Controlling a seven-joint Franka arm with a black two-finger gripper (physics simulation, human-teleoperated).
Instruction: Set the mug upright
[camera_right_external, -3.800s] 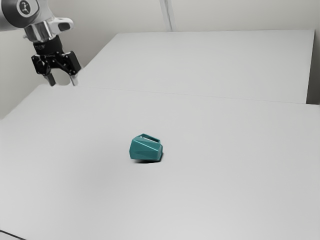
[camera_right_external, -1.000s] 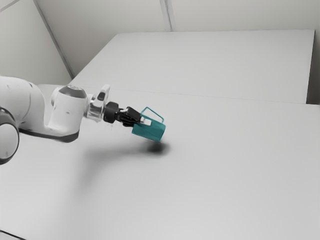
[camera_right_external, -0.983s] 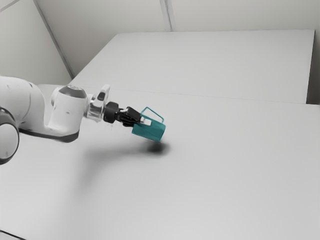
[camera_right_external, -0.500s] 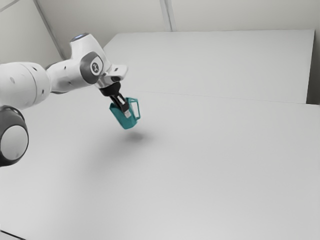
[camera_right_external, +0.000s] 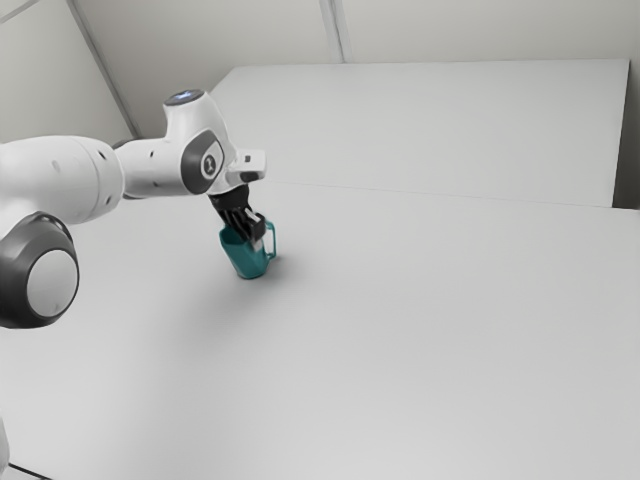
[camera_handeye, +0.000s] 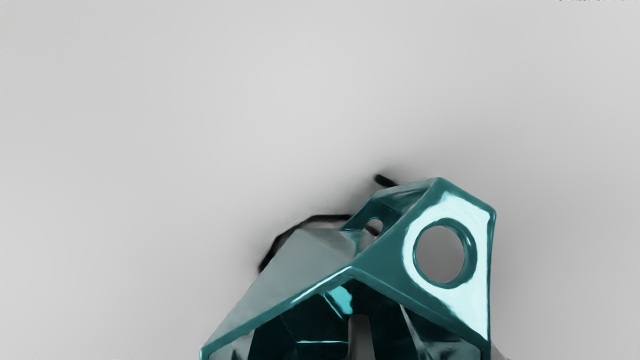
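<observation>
The teal faceted mug (camera_right_external: 246, 256) is tilted in the exterior view, its mouth up toward that view's left and its handle on the right. Its base is down at the table, but whether it touches cannot be told. My gripper (camera_right_external: 254, 234) reaches down at the mug's rim and is shut on its wall near the handle. In the wrist view the mug (camera_handeye: 380, 265) shows its open mouth and the handle with a round hole; my gripper (camera_handeye: 431, 350) has one finger inside the mouth, the other mostly hidden beyond the wall.
The broad pale table (camera_right_external: 430, 330) surrounds the mug. Behind it, a raised pale panel (camera_right_external: 430, 130) stands toward the exterior view's upper right. A thin dark cable (camera_right_external: 30, 471) lies at the lower left corner.
Since the earliest picture, the mug was taken hold of, lifted off its side and turned mouth-up. Over the last half second, my hand lowered it toward the table, and its tilt lessened.
</observation>
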